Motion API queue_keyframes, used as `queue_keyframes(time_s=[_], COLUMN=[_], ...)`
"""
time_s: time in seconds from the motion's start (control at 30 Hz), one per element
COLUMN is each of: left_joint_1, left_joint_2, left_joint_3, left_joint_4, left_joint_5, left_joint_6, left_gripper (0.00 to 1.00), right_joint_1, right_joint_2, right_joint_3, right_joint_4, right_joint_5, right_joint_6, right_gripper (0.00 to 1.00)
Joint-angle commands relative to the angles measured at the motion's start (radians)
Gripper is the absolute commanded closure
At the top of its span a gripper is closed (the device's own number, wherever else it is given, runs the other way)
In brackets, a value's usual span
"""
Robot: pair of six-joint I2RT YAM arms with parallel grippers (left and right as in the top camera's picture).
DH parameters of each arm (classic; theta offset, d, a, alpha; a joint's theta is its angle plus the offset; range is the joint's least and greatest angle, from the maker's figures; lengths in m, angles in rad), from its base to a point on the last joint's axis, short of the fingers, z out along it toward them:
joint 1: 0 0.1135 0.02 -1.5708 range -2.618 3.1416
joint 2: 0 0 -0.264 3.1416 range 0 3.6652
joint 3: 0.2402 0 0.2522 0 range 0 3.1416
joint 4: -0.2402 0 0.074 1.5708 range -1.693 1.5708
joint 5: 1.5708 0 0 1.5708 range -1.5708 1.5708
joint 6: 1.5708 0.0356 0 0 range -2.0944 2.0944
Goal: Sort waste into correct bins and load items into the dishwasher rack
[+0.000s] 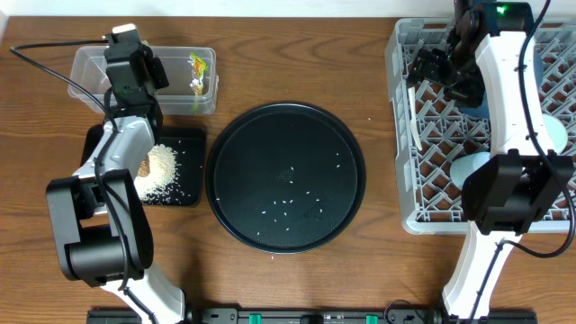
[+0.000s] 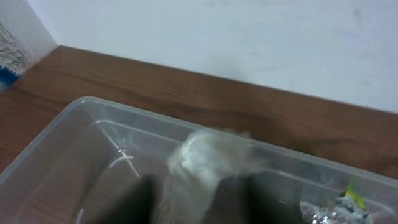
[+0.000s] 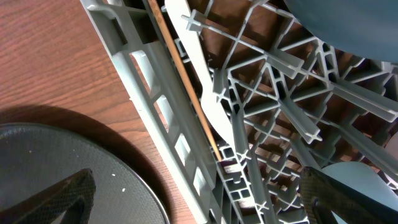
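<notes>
My left gripper (image 1: 133, 65) hangs over the clear tub (image 1: 90, 63). In the left wrist view its blurred dark fingers (image 2: 196, 202) are shut on the crumpled white tissue (image 2: 208, 155) above the tub (image 2: 68, 124). The yellow wrapper and silver foil (image 1: 197, 72) lie in the tub's right end, and they also show in the left wrist view (image 2: 342, 202). The black tray (image 1: 184, 135) holds rice (image 1: 162, 171) and the brown lump (image 1: 144, 166). My right gripper (image 1: 425, 67) is open and empty over the grey rack's (image 1: 400, 99) left edge (image 3: 202, 199). The white spoon (image 3: 202, 87) lies in the rack.
The large round black tray (image 1: 286, 175) with scattered rice grains sits mid-table, and its rim shows in the right wrist view (image 3: 74, 143). In the rack are a dark blue bowl (image 3: 348, 25), a pale bowl (image 1: 470, 169) and a cup (image 1: 556, 135). The right arm spans the rack.
</notes>
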Motion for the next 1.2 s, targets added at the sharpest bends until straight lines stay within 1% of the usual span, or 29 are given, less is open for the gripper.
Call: queue_keyframes(time_s=[0.0,0.03,0.23,0.3,0.43,0.63,0.73,0.9,1.0,1.07,1.17], left_joint_1=[0.004,0.004,0.003,0.003,0.003,0.003,0.003,0.003,0.003,0.003,0.003], left_joint_2=[-0.001,-0.001,-0.031,-0.064,-0.182,-0.373,-0.487,-0.682,-0.778,-0.834,-0.909], left_joint_3=[0.004,0.004,0.004,0.004,0.004,0.004,0.004,0.004,0.004,0.003,-0.001], left_joint_4=[0.009,0.008,-0.035,-0.065,-0.194,-0.406,-0.544,-0.846,-1.050,-1.198,-1.369], left_joint_5=[0.008,0.008,0.008,0.008,0.008,0.008,0.013,0.138,0.196,0.204,0.207], left_joint_6=[0.005,0.005,-0.017,-0.055,-0.165,-0.272,-0.353,-0.372,-0.415,-0.467,-0.490], left_gripper=[0.00,0.02,0.02,0.02,0.02,0.02,0.02,0.02,0.02,0.02,0.02], right_joint_1=[0.013,0.013,0.013,0.013,0.013,0.013,0.013,0.013,0.013,0.013,0.013], right_joint_2=[-0.016,-0.016,-0.016,-0.016,-0.016,-0.016,-0.016,-0.016,-0.016,-0.016,-0.016], right_joint_3=[0.021,0.021,0.021,0.021,0.021,0.021,0.021,0.021,0.021,0.021,0.021], right_joint_4=[-0.001,-0.001,-0.001,-0.001,-0.001,-0.001,-0.001,-0.001,-0.001,-0.001,-0.001], right_joint_5=[0.000,0.000,0.000,0.000,0.000,0.000,0.000,0.000,0.000,0.000,0.000], right_joint_6=[-0.013,-0.013,-0.013,-0.013,-0.013,-0.013,-0.013,-0.013,-0.013,-0.013,-0.013], right_gripper=[0.01,0.01,0.01,0.01,0.01,0.01,0.01,0.01,0.01,0.01,0.01])
